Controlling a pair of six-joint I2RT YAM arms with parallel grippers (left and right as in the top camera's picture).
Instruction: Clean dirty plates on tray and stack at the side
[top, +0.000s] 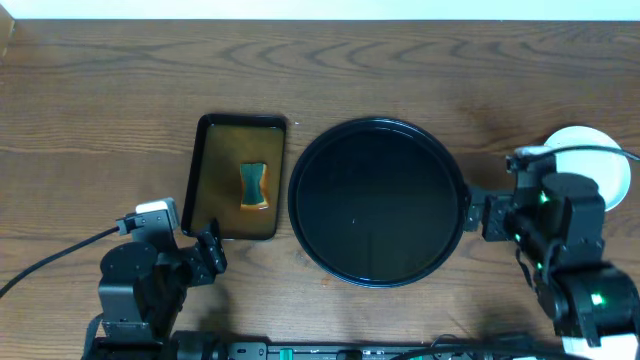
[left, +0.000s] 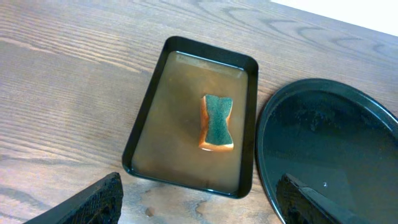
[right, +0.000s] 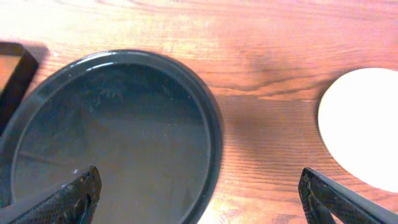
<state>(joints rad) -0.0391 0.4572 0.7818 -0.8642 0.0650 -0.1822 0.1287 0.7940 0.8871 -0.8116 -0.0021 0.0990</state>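
The round black tray (top: 377, 200) sits at the table's middle with nothing on it; it also shows in the left wrist view (left: 323, 143) and the right wrist view (right: 118, 130). A pale plate (top: 590, 155) lies on the table right of the tray, partly hidden by the right arm; its top (right: 367, 124) shows no sauce. I cannot tell whether other plates lie under it. My left gripper (top: 212, 250) (left: 199, 186) is open and empty, near the tray's front left. My right gripper (top: 478, 212) (right: 199, 177) is open and empty, over the tray's right rim.
A rectangular dark tray (top: 200, 180) (left: 140, 134) with a brownish bottom stands left of the round tray. A green and orange sponge (top: 255, 185) (left: 217, 121) lies in it. Small dark knots mark the wood in front of it.
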